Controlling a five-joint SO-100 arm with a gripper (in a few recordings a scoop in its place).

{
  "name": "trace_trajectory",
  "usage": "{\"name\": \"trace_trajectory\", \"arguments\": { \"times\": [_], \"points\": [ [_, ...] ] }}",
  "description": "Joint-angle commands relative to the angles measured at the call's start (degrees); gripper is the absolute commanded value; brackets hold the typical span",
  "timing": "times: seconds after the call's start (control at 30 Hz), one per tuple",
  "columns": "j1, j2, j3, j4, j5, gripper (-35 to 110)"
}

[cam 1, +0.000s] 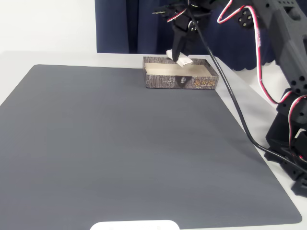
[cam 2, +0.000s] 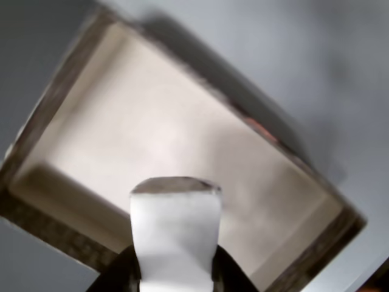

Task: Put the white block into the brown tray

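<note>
We see a black arm [cam 1: 283, 72] at the right of the fixed view, reaching up and left across a dark grey mat [cam 1: 120, 143] that covers most of a white table [cam 1: 29, 60]. Red and white wires and a black cable run along the arm. Its gripper [cam 1: 181, 57] hangs over the far end of the mat, in front of a dark blue curtain [cam 1: 139, 26].

The jaws are closed around the block [cam 1: 183, 61], a small white bar that we see held at their tip and tilted. It sits in the air just above the tray [cam 1: 180, 81], over the tray's back half, and we cannot tell whether it touches anything below.

The tray is a shallow brown box with a bark pattern, a dark oval logo on its front wall and a cream floor. It rests at the mat's far edge.

In the wrist view, we look straight down: the block [cam 2: 175, 240] stands out from between the dark fingers [cam 2: 118, 274], and the tray [cam 2: 58, 240] lies at a slant beneath it. This view is blurred.

A white rounded shape [cam 1: 135, 224] shows at the bottom edge of the fixed view.
</note>
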Motion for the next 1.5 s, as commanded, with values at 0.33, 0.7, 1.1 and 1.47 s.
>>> {"name": "trace_trajectory", "arguments": {
  "times": [0.33,0.7,1.1,1.47],
  "points": [
    [0.1,0.3,-2.4,1.1,-41.8,4],
    [-0.2,-3.9,-7.2,0.0,-45.0,2],
    [-1.1,-11.2,-12.4,-4.0,-45.0,8],
    [-1.5,-11.5,-13.4,-5.1,-45.3,21]
  ]
}}
